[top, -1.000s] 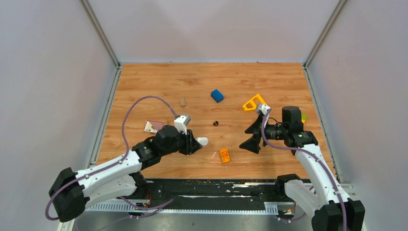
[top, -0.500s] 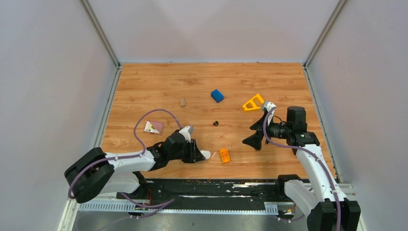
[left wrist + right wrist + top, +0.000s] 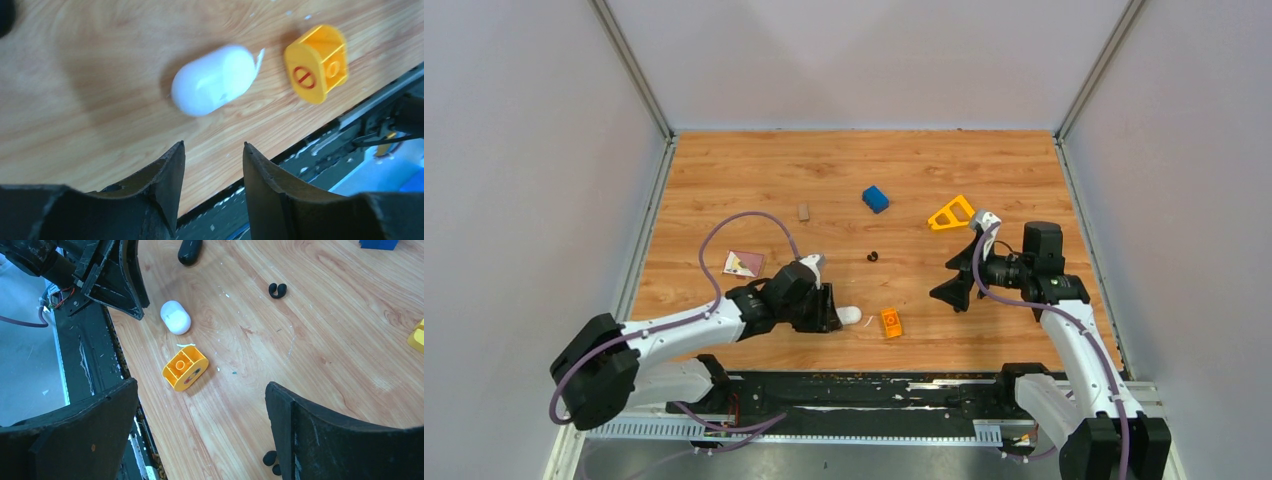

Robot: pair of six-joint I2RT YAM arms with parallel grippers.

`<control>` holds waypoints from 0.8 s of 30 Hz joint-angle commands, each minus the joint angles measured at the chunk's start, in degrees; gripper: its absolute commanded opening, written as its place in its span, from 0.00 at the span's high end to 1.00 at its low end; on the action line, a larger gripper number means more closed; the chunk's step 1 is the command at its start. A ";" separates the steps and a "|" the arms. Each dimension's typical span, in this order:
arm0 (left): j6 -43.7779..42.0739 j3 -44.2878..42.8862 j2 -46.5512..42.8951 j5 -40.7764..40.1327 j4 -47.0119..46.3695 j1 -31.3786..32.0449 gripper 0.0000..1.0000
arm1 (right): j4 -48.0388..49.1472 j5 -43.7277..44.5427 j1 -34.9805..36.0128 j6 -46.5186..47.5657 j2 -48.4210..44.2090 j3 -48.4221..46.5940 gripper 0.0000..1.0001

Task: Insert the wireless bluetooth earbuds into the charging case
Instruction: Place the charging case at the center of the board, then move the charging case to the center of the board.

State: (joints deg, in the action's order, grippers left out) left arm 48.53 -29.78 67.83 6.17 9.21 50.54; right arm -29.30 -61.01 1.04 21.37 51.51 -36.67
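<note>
Released! The charging case (image 3: 215, 80) now lies just beside the orange block (image 3: 317, 62); my left gripper (image 3: 213, 147), narrowly parted and empty, backs off. Lid looks shut, so opening's next.

One case (image 3: 848, 315), perhaps two earbuds (image 3: 277, 290), one orange block (image 3: 891, 322)

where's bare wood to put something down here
Free: the far strip beyond the blue block and orange triangle; also between the earbud and the right gripper. Crowded: the near edge, where left gripper, charging case and orange block cluster.
</note>
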 commanded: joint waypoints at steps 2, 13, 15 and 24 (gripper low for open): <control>-1.46 -1.40 -9.43 -5.29 16.75 0.08 0.46 | 0.81 -2.55 -0.24 1.53 -0.71 -0.52 0.02; 3.69 -6.88 -50.50 -18.74 38.32 0.78 0.36 | -5.13 14.97 11.60 5.65 10.52 -14.75 0.17; 2.76 -9.38 -53.83 -19.87 42.80 0.78 0.28 | -6.79 19.55 16.75 6.20 14.61 -18.64 0.22; -7.91 -18.69 -60.99 -23.65 50.09 0.78 0.00 | -10.24 22.88 28.15 7.17 33.74 -35.77 0.24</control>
State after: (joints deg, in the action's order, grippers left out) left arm 47.18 -43.99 7.51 -13.56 55.35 51.20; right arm -37.71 -41.01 25.98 27.42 79.46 -64.82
